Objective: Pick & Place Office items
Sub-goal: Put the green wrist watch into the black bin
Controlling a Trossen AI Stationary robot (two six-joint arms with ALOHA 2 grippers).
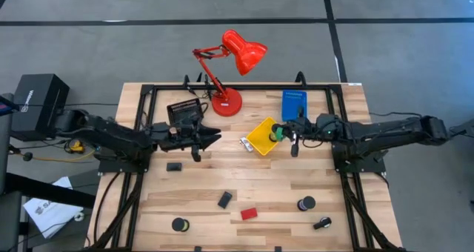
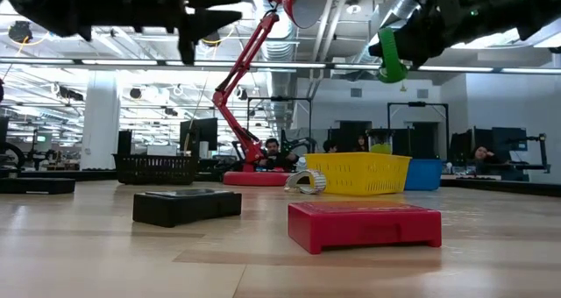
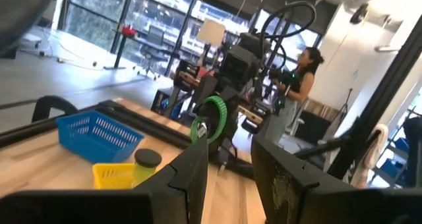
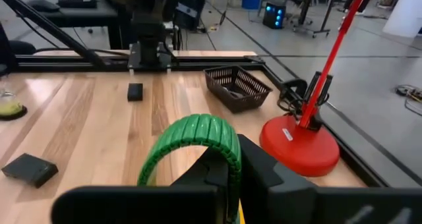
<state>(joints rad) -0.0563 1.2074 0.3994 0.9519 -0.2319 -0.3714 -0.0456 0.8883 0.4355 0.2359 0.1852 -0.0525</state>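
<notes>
The green ribbed ring (image 4: pixel 194 148) is held pinched in the right pincer (image 1: pixel 284 133), raised above the yellow tray (image 1: pixel 264 136), evidently for handing over, while the left pincer (image 1: pixel 209 139) is kept spread, empty, above the worktop (image 1: pixel 266 185).

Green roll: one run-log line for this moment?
right gripper: shut on green roll, raised over yellow tray | left gripper: open, empty, raised mid-table | roll not released

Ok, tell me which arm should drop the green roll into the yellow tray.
Right. The right gripper already holds the green roll above the yellow tray; the left gripper is empty, further away.
</notes>
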